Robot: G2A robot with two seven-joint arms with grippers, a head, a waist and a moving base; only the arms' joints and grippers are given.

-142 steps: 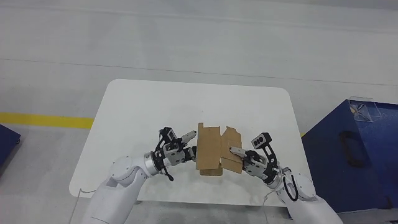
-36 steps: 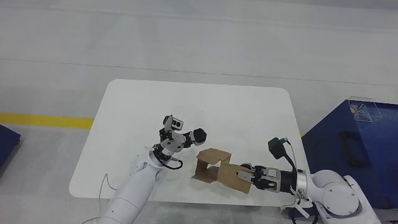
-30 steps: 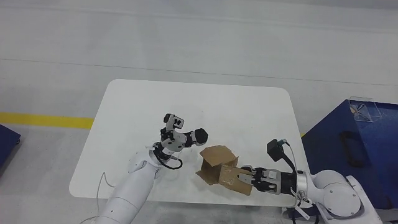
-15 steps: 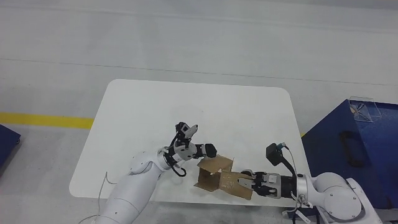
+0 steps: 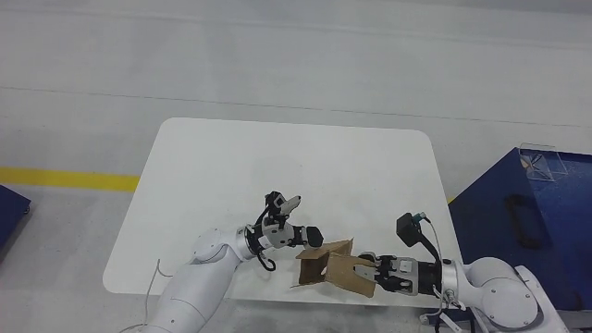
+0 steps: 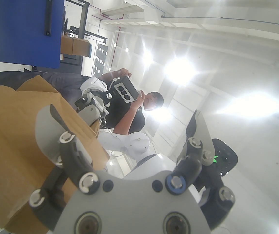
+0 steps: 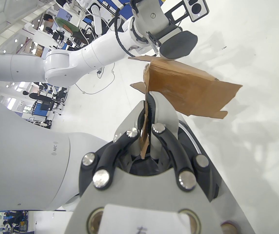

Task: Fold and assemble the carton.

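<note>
A brown carton (image 5: 331, 266), partly opened into a sleeve, is held tilted in the air above the white table (image 5: 231, 166), near its front edge. My right gripper (image 5: 366, 269) is shut on one of its flaps; the cardboard sits pinched between the two fingers (image 7: 147, 103). The carton body (image 7: 190, 90) stretches away from that grip. My left gripper (image 5: 305, 235) is open at the carton's other end. One of its dark pads (image 7: 177, 43) rests against the carton's upper edge. In the left wrist view the carton wall (image 6: 15, 135) lies beside one finger (image 6: 54, 127), and the left gripper (image 6: 122, 122) holds nothing.
A blue cabinet (image 5: 527, 231) stands on the floor just right of the table. The carton is close to the table's front edge (image 5: 277, 294). The back and left parts of the tabletop are bare.
The carton, flat between both grippers at first, was swung up and opened by the right gripper. Over the last second the left gripper stayed close to the carton's upper edge.
</note>
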